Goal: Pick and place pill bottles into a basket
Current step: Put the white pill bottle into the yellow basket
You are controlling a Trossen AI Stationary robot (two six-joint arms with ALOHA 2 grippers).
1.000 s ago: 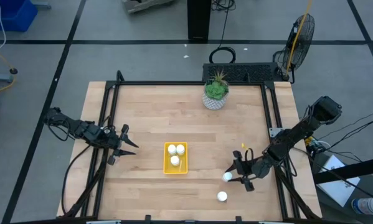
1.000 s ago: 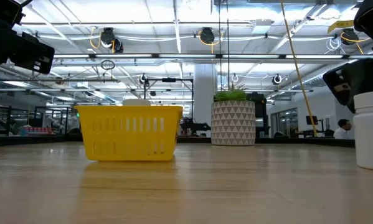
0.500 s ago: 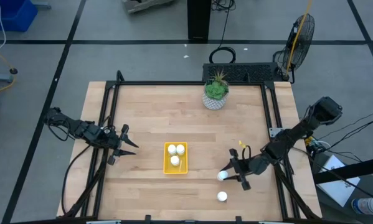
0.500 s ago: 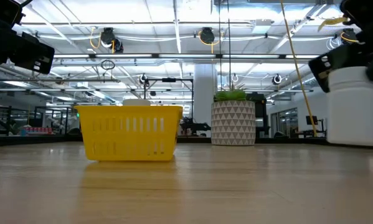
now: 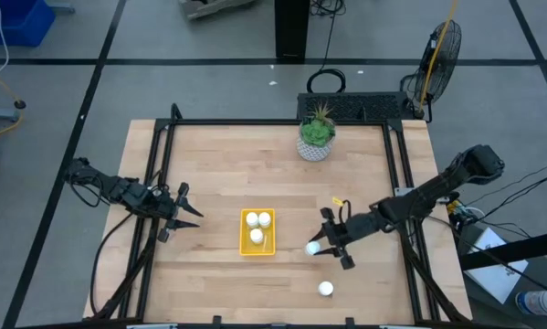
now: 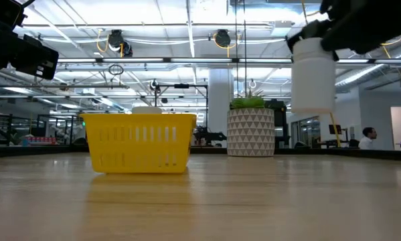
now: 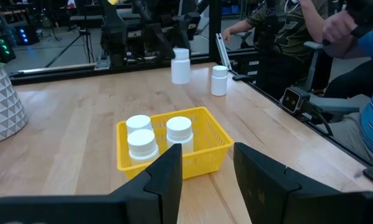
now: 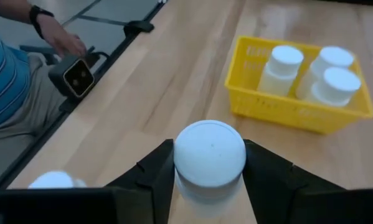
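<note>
Currently the right gripper [image 5: 320, 247] is holding a pill bottle [image 5: 313, 248] upright, its long axis vertical and its round cap facing up, with the dark fingers [image 8: 270, 171] clamped against opposite sides of the white body just below the cap. In the low view the held bottle [image 6: 312, 75] is hanging clear of the bench [image 5: 218, 164], level with the top of the plant pot [image 6: 251, 132] behind it. Compared with a second ago, the bottle is sitting higher and has travelled across the bench toward the basket [image 5: 243, 244]; back then it was standing low at the right edge of the low view, and the right arm was reaching less far in. The bottle is now hanging just to the right of the basket, not yet over it. Three other bottles [image 5: 257, 227] are standing upright inside the yellow basket, caps up, and a fifth bottle [image 5: 325, 289] is standing alone on the bench nearer the front edge, apart from the gripper. The left gripper [image 5: 184, 212] is waiting at the left side of the bench, its fingers spread apart and holding nothing, unchanged from earlier. A person's sleeve [image 8: 5, 81] is showing beyond the bench edge.
</note>
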